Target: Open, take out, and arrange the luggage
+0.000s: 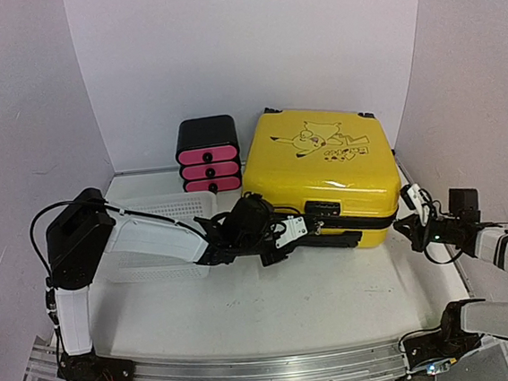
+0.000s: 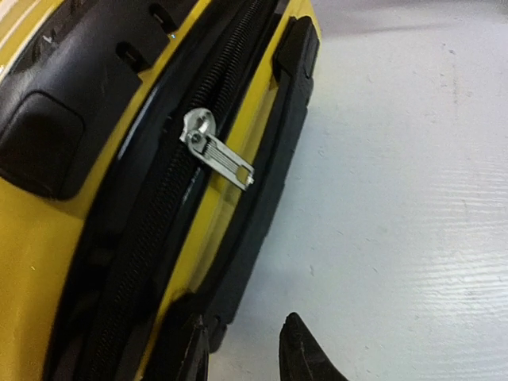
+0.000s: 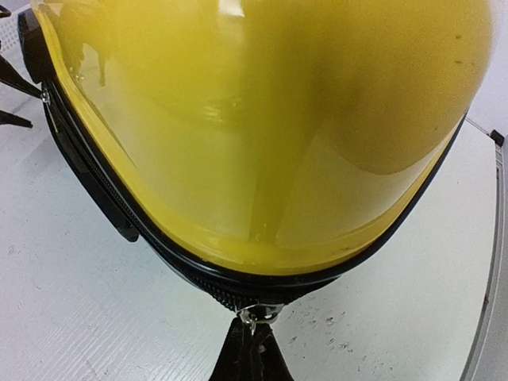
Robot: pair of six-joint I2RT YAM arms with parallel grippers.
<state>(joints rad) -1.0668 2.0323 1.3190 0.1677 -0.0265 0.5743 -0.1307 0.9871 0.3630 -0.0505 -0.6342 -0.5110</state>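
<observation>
Possibly the right pincer (image 3: 252, 332), clenched on the corner tab (image 3: 252, 315), could slip rounding the suitcase (image 3: 278, 119); the left pincer (image 2: 244, 333), parted and empty, could miss the front tab (image 2: 218, 152).

The suitcase (image 1: 324, 170) is glossy hard plastic, its zipper pull (image 3: 255, 314) shiny metal; the table (image 1: 327, 291) at six o'clock looks matt

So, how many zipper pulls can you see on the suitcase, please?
2. One pull lies free beside the handle; the other pull, at the right corner, is pinched by the right gripper. Others may be hidden.
</observation>
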